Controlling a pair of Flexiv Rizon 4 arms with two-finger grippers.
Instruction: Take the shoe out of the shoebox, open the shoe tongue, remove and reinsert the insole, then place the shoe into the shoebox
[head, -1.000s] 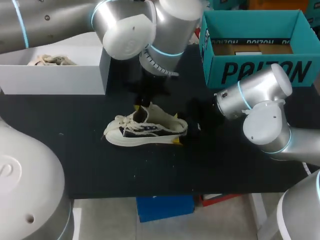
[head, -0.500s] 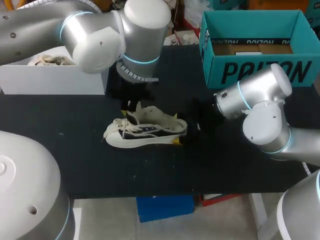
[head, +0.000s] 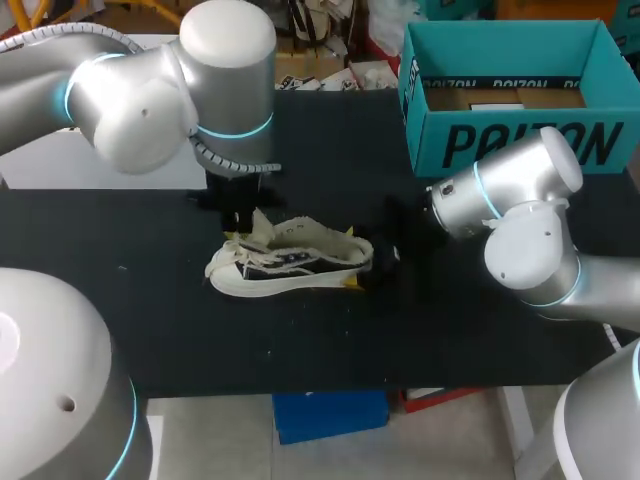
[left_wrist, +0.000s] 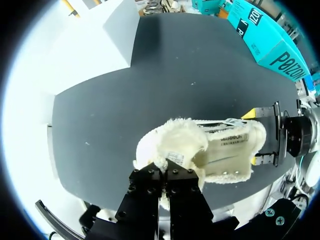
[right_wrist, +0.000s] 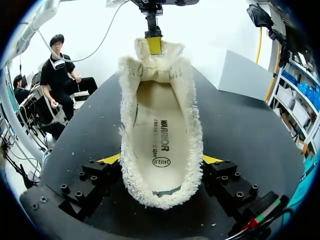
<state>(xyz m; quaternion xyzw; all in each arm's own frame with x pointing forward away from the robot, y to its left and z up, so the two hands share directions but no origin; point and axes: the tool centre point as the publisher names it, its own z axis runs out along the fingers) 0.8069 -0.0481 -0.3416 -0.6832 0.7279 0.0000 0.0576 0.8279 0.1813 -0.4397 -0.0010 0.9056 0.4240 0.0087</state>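
Shoe held at both ends, tongue lifted.
The right gripper (right_wrist: 161, 162) was clamped across the heel of the shoe (head: 290, 265), one yellow tip on each side; the shoe rested on the black table (head: 450, 330), toe pointing straight ahead of those fingers. The left gripper (left_wrist: 162, 169) had its fingers pressed together on the fleecy tongue (left_wrist: 172, 145), pinching its edge and holding it up off the opening, at the laced end far ahead of the right gripper. The insole (right_wrist: 157, 142) sat flat inside the shoe, exposed just ahead of the right fingers. Fleece lining rimmed the whole opening.
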